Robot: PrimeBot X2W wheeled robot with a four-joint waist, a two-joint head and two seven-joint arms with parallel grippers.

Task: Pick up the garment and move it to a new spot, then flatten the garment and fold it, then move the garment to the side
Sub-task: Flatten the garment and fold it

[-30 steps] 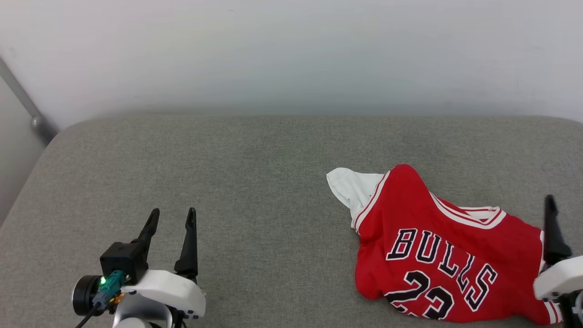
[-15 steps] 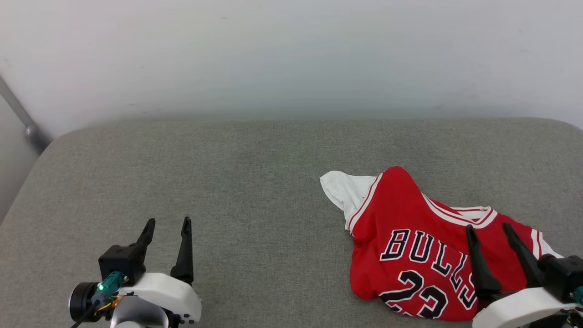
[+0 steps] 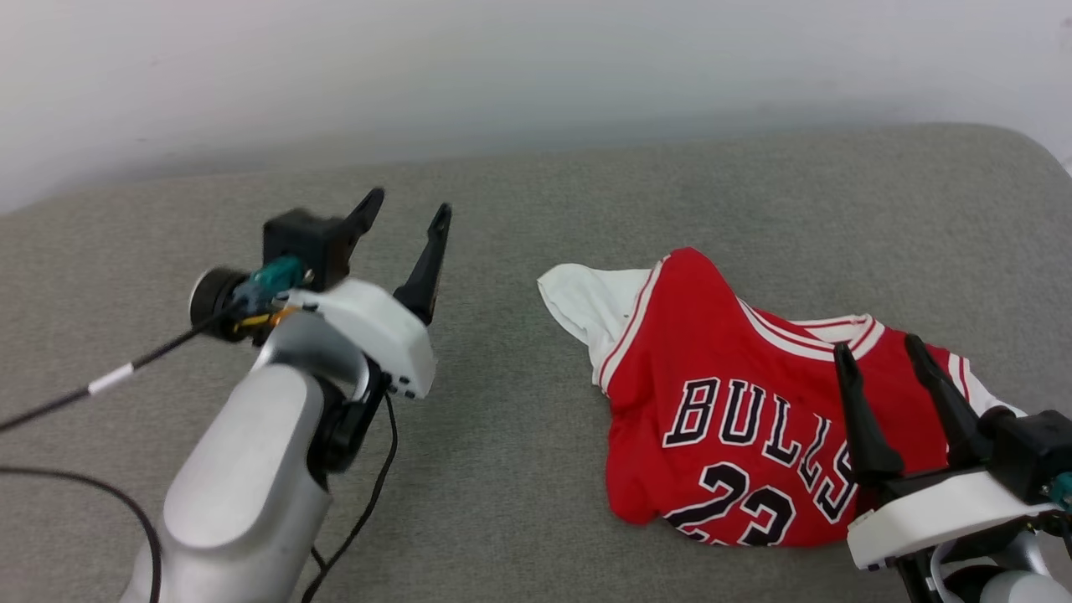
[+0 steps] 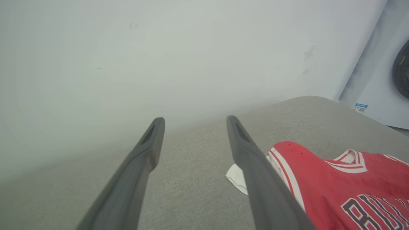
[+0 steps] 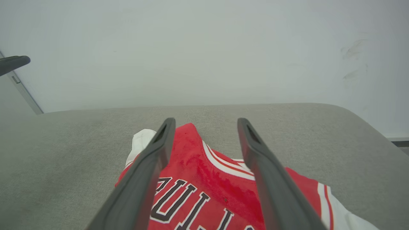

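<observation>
The garment (image 3: pixel 720 368) is a red shirt with black "BULLS" and "23" print and white sleeves, lying crumpled on the right half of the grey cushion (image 3: pixel 519 209). My right gripper (image 3: pixel 879 347) hovers open above the garment's right side, nothing between its fingers. In the right wrist view the garment (image 5: pixel 207 179) lies below that gripper (image 5: pixel 206 123). My left gripper (image 3: pixel 406 203) is open and raised over the cushion, left of the garment's white sleeve (image 3: pixel 586 297). The left wrist view has the garment (image 4: pixel 335 179) to the right of that gripper (image 4: pixel 195 119).
A pale wall (image 3: pixel 536 59) runs along the back of the cushion. Black cables (image 3: pixel 360 511) hang from my left arm over the cushion's front left. The cushion's rounded right corner (image 3: pixel 1038 159) is near the garment.
The head camera has swung, shifting the whole picture. My left arm has risen and reached forward toward the garment. My right gripper came in over the garment's right side.
</observation>
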